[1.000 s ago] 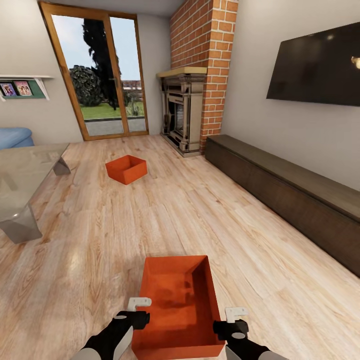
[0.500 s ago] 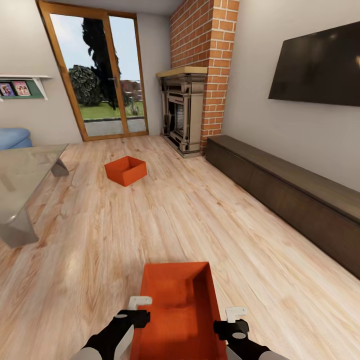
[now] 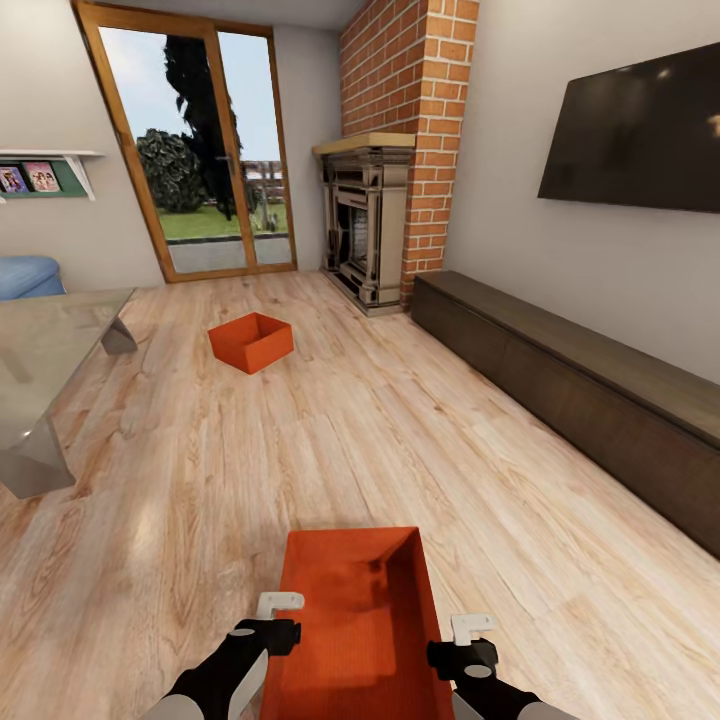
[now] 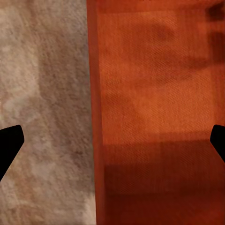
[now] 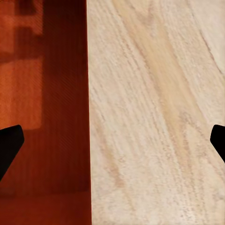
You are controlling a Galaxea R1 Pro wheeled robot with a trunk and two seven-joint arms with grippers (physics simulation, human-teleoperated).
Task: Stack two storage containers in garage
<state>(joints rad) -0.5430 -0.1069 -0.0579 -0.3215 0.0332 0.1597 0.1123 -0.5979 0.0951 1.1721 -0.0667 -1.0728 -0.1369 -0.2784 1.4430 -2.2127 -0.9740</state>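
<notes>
While straddled by both arms, near bin (image 3: 352, 620) on wood floor (image 3: 420, 440), close at the bottom edge. Left hand (image 3: 268, 620) over left wall, fingers spread wide; right hand (image 3: 462, 640) over right wall, likewise spread. Second bin (image 3: 251, 341) far left, near glass table (image 3: 40, 350), before glazed doors (image 3: 195, 150).
</notes>
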